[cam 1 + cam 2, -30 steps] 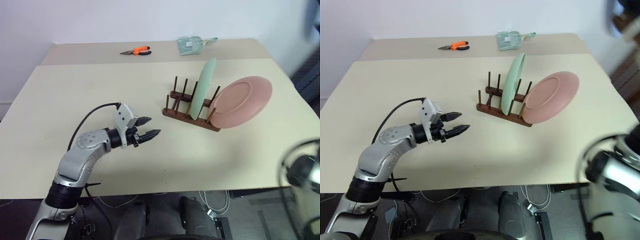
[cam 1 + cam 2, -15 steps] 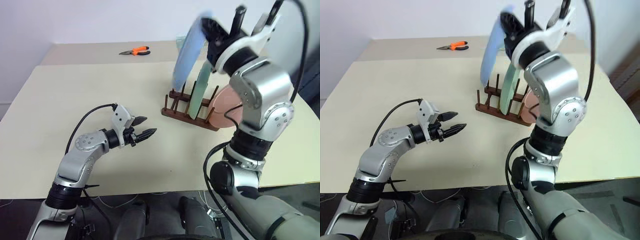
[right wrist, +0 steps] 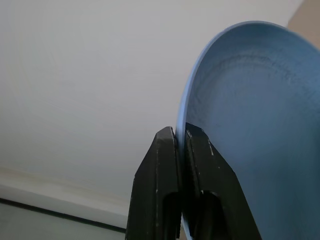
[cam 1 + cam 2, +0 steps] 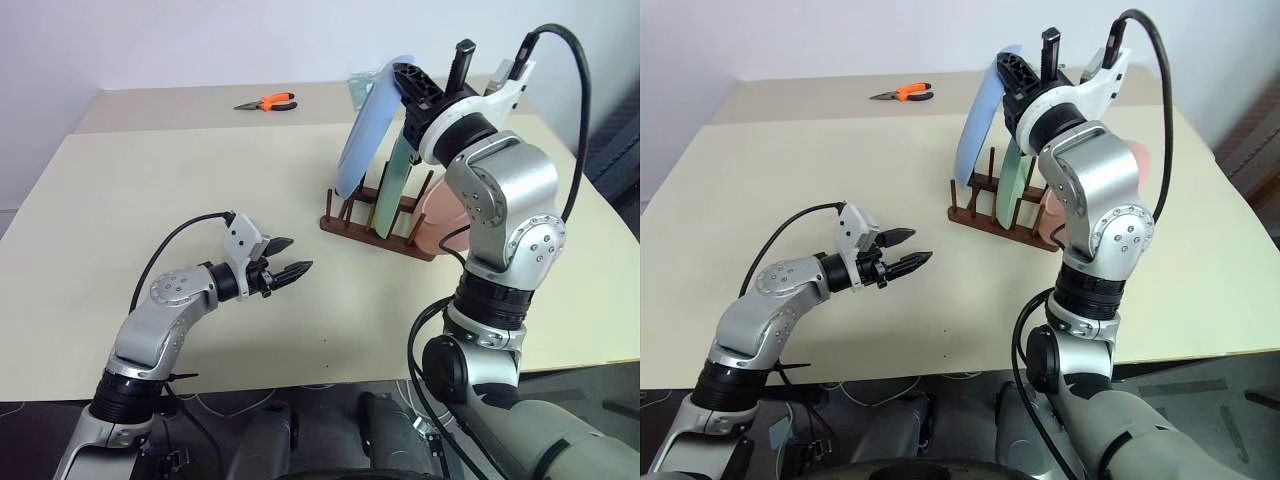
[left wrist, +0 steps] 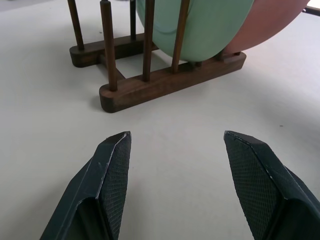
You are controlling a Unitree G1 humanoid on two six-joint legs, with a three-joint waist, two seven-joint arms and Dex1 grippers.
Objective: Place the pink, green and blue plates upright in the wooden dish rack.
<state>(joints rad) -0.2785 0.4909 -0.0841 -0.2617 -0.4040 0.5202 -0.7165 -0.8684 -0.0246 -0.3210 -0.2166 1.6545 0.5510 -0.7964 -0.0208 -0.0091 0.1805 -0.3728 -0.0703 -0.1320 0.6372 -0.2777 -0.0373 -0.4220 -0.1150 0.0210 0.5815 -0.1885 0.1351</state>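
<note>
Nearest the robot, the left gripper (image 4: 288,268) hangs just over the cream table (image 4: 120,210). Its two black fingers are spread apart and nothing is between them. It points toward the wooden dish rack (image 4: 372,222), but is well apart from it.

The rack sits past the middle of the table. The green plate (image 5: 200,25) stands upright between its pegs. The pink plate (image 5: 270,17) is at the end of the rack on the robot's right, just behind the green one.

Over the rack, the right gripper (image 3: 180,137) has its fingers squeezed tight on the rim of the blue plate (image 4: 365,130). The plate is on its edge and tilted, above the pegs on the rack's left side.

Farthest away, near the wall, lie orange pliers (image 4: 268,102).
</note>
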